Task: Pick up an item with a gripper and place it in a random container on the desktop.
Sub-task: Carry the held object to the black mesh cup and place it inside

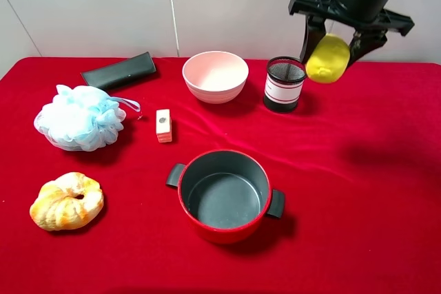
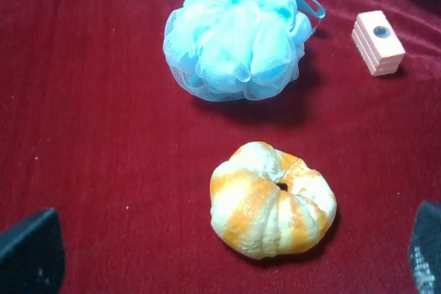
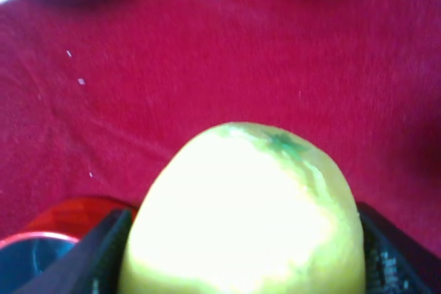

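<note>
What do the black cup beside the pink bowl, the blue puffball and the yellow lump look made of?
The black cylindrical mesh cup looks like painted wire metal: see-through perforated wall, white band. The light blue puffball is ruffled, translucent netting, probably nylon. The yellow lemon-shaped lump looks matte with a greenish stem end, maybe foam or plastic; unclear.

no readable text, white band on mesh cup [image 1: 284,85] too small to read

Yellow lemon [image 1: 328,58] aloft in right pincer [image 1: 333,50]; seemingly just beside upright mesh cup [image 1: 284,85].
</note>
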{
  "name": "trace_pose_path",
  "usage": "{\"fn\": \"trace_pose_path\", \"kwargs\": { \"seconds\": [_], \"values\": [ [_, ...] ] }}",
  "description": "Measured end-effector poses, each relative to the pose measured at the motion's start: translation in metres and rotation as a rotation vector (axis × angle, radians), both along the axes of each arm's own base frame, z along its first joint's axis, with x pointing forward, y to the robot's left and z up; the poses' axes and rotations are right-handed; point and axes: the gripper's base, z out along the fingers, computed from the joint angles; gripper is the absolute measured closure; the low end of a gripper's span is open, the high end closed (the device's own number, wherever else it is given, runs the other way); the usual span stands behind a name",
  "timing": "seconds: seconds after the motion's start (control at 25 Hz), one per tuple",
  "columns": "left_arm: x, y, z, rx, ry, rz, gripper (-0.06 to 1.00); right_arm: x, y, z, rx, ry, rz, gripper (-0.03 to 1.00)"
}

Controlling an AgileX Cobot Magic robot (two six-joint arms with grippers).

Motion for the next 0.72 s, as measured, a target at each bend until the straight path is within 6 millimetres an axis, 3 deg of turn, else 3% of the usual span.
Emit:
{"fn": "trace_pose_path", "kwargs": {
  "seconds": [0.24, 0.72],
  "values": [
    [0.000, 0.000, 0.000, 0.000, 0.000, 0.000, -0.05, 0.011, 0.003, -0.002, 0.017, -0.083, 0.010, 0.51],
    [0.000, 0.000, 0.000, 0.000, 0.000, 0.000, -0.05, 0.049, 0.014, -0.036, 0.048, -0.231, 0.003, 0.51]
  ]
}}
